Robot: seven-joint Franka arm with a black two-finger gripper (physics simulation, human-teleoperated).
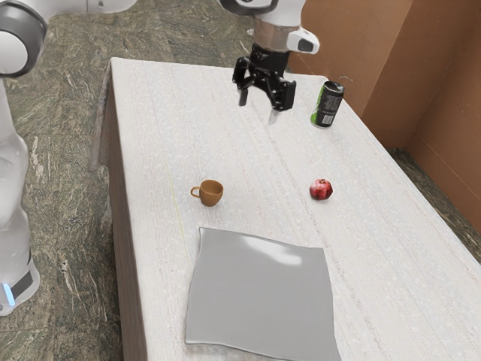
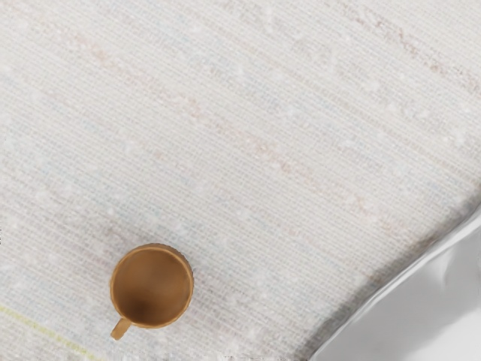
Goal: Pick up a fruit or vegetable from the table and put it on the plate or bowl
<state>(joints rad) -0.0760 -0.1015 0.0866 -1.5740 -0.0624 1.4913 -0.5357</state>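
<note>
A small red pomegranate lies on the white table, toward the exterior view's right. A flat square grey plate sits near the table's front edge; one corner of the plate appears in the wrist view. My black gripper hangs high above the table's far part, open, with nothing between its fingers. It is well up and back from the pomegranate.
A small brown cup stands upright left of the pomegranate, just beyond the plate; the cup is seen from above in the wrist view. A green-and-black can stands at the far right edge near brown walls.
</note>
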